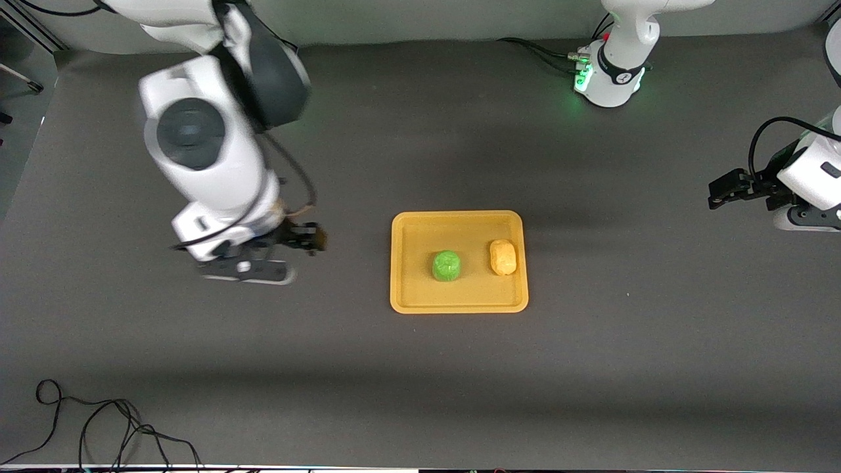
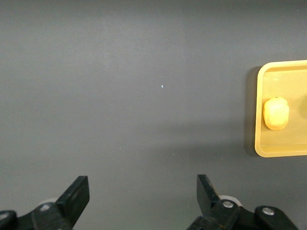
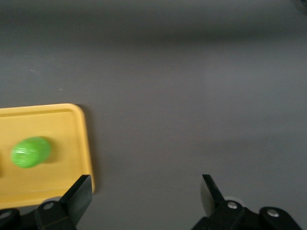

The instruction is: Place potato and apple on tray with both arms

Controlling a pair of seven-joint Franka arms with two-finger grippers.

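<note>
The tray (image 1: pixel 459 222) lies on the tabletop (image 1: pixel 591 368). In the tray, the apple (image 1: pixel 446 266) sits near the middle and the potato (image 1: pixel 503 257) lies beside it toward the left arm's end, close to the tray's rim, the two apart. The right tool (image 1: pixel 314 238) hangs over the tabletop off the tray's right-arm end, and the left tool (image 1: pixel 719 192) hangs well off the tray's left-arm end.

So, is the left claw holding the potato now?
No, the left claw is open and empty over bare table, while the potato lies on the tray beside the apple.
</note>
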